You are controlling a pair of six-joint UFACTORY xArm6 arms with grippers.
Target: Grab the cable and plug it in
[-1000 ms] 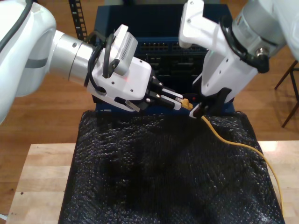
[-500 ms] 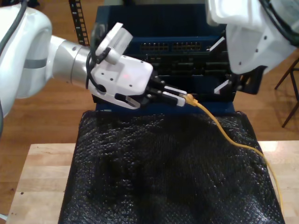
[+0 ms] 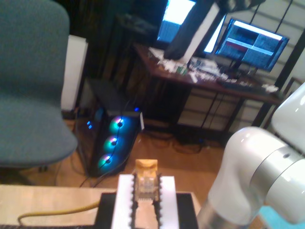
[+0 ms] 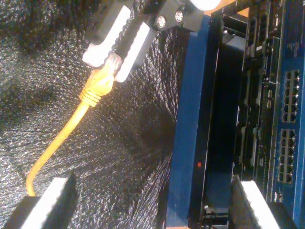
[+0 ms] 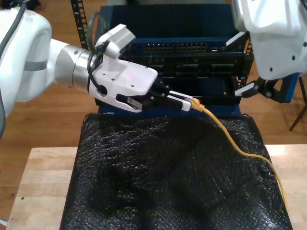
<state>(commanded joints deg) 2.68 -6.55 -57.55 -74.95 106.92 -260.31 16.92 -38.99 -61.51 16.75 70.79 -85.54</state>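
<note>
The yellow cable runs across the black mat from the exterior view's right and ends in a clear plug. My first gripper, on the arm at the exterior view's left, is shut on that plug. The first wrist view shows the plug pinched between the white fingers. My second gripper hangs open at the exterior view's upper right, apart from the cable. In the second wrist view its open pads frame the first gripper, the cable and the mat.
A blue network rack with rows of ports stands behind the mat, just beyond the plug. The black padded mat covers a wooden table. An office chair and a desk with monitors stand beyond.
My second gripper has let go of the cable, opened and risen toward the exterior view's upper right. My first gripper keeps hold of the plug and has shifted slightly.
</note>
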